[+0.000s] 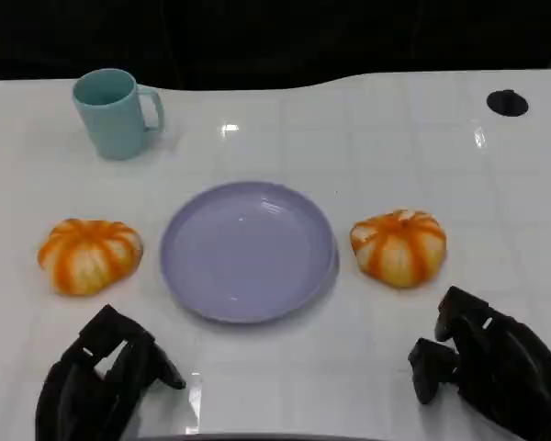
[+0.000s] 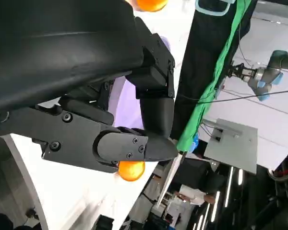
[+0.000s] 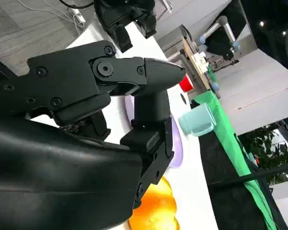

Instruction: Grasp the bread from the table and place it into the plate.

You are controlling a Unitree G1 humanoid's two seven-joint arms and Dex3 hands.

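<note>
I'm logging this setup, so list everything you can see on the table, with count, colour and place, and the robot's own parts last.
bread: two, orange with white stripes, pumpkin-shaped; one left of the plate, the other right of it
plate: one, lavender, mid-table between the breads, nothing in it
mug: one, light teal, upright, far left
table: one, white, glossy
black round spot: one, far right of the table
left hand: one, black, near the left bread, holding nothing
right hand: one, black, near the right bread, holding nothing
</note>
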